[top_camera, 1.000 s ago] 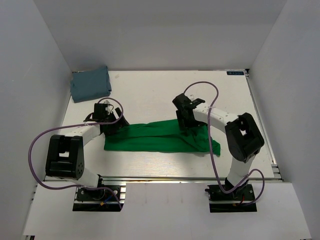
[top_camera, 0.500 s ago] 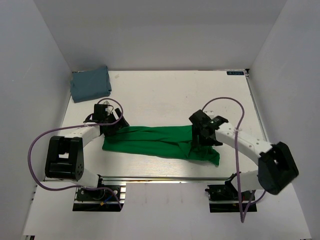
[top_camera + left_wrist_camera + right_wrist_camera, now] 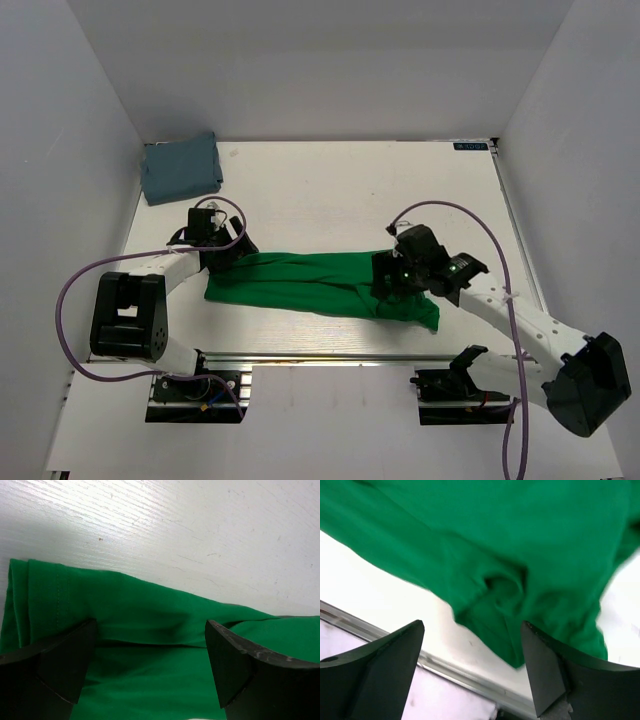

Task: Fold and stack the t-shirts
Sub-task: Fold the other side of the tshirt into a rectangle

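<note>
The bright green t-shirt (image 3: 300, 284) lies as a long, rumpled strip across the near part of the table. The slate grey-blue t-shirt (image 3: 180, 168) sits folded in the back left corner. My left gripper (image 3: 226, 254) is open at the strip's left end, and green cloth (image 3: 150, 610) lies flat between its fingers (image 3: 60, 665). My right gripper (image 3: 392, 280) is open just above the bunched right end of the strip (image 3: 520, 580), close to the table's front edge. Nothing is pinched in its jaws.
A metal rail (image 3: 380, 358) runs along the table's front edge, also seen below the right fingers (image 3: 460, 672). White walls close in the left, back and right sides. Purple cables (image 3: 70, 300) loop off both arms.
My right arm has moved over the shirt's right end, closer to the front edge. The strip's right end has shifted a little. The left arm has stayed put.
</note>
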Available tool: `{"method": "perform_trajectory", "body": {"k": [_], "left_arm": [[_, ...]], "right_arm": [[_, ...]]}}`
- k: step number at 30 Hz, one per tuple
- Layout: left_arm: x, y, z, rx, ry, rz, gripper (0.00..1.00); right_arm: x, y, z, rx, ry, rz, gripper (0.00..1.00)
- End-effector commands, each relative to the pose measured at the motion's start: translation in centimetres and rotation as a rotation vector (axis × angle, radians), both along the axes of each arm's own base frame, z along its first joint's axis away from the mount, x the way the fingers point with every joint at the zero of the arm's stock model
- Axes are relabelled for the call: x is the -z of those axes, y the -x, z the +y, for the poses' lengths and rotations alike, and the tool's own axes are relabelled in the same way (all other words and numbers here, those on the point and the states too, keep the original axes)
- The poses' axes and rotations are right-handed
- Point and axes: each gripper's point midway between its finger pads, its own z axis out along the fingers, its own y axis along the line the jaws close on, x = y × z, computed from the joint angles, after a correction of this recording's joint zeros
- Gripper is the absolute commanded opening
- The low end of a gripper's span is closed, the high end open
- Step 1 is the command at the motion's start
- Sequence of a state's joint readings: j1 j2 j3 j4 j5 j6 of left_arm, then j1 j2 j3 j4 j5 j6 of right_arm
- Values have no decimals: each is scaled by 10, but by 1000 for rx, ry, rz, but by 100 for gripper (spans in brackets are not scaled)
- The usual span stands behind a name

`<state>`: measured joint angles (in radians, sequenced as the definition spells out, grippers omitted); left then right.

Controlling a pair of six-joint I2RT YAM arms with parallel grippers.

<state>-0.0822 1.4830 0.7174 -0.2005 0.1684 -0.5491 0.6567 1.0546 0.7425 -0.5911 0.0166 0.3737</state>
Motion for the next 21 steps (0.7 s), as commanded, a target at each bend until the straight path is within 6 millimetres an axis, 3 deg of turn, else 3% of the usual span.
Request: {"method": "perform_trajectory", "body": {"k": [1, 6, 13, 21], "left_arm": [[21, 26, 13, -23, -57, 122, 100], [18, 25, 14, -16, -61, 109, 100], [21, 27, 14, -16, -61, 111, 100], [21, 27, 14, -16, -61, 111, 100]], "right_arm": [[-28, -31, 34, -76, -95, -106, 80], [5, -28, 31, 7, -41, 17, 70], [23, -33, 16, 101, 22, 16, 64], [41, -36, 18, 117, 38, 43, 60]]}}
